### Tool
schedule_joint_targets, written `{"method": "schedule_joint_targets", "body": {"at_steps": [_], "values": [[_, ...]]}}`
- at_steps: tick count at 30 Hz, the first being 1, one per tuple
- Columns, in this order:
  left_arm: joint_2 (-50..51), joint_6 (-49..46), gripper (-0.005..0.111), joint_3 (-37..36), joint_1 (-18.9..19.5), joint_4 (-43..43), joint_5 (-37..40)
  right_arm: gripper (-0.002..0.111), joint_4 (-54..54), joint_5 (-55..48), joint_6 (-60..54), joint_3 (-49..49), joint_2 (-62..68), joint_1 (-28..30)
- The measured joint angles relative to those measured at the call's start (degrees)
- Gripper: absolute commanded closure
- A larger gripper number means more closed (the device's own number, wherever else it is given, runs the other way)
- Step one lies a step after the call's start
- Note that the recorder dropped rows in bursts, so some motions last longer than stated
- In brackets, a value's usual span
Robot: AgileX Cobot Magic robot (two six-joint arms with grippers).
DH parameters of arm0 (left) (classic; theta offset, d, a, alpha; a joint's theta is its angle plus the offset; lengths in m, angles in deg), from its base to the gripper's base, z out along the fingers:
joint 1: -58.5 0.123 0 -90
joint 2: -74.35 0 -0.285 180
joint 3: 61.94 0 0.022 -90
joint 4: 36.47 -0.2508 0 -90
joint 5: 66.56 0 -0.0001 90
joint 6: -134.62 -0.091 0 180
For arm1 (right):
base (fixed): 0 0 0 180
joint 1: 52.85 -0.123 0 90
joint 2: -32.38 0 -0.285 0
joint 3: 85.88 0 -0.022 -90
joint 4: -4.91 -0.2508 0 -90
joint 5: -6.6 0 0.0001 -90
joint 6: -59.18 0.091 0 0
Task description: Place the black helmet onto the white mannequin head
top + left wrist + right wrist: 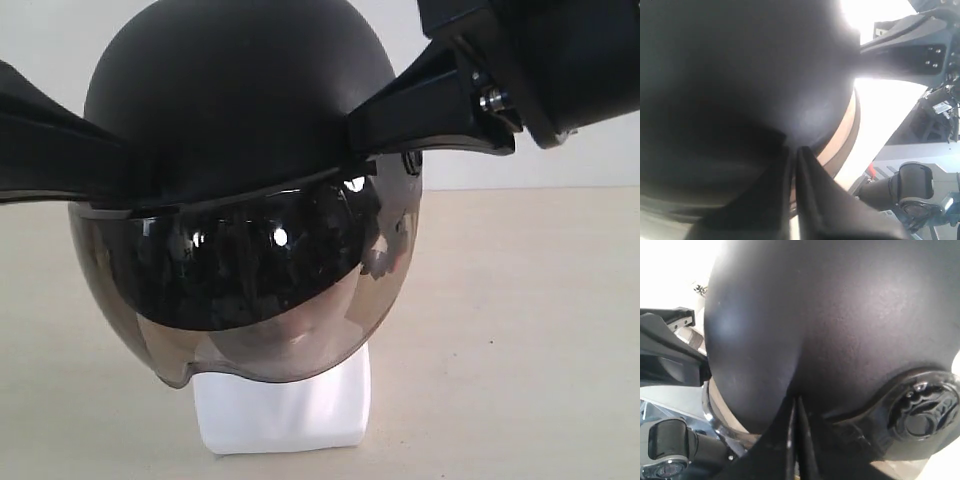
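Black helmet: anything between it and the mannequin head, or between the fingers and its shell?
Nothing visible. The black helmet already covers the white mannequin head; left gripper and right gripper meet its sides directly.

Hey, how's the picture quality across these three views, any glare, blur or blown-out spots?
Exterior view: sharp, with small bright glints on the visor of the black helmet, and the white mannequin head has its face dim behind the tint; left wrist view: shell dark and soft, background blown out white; right wrist view: shell very close and soft, one corner overexposed.
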Motion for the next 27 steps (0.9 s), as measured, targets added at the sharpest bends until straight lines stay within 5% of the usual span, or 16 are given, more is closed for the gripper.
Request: {"method": "schedule_joint_targets", "body": {"at_steps": [27], "values": [[-6.2,-2.3,0.102,-5.0,-0.4,1.9,-2.4,0.108,7.8,1.4,-2.2,8.9,-0.3,-0.1]]}}
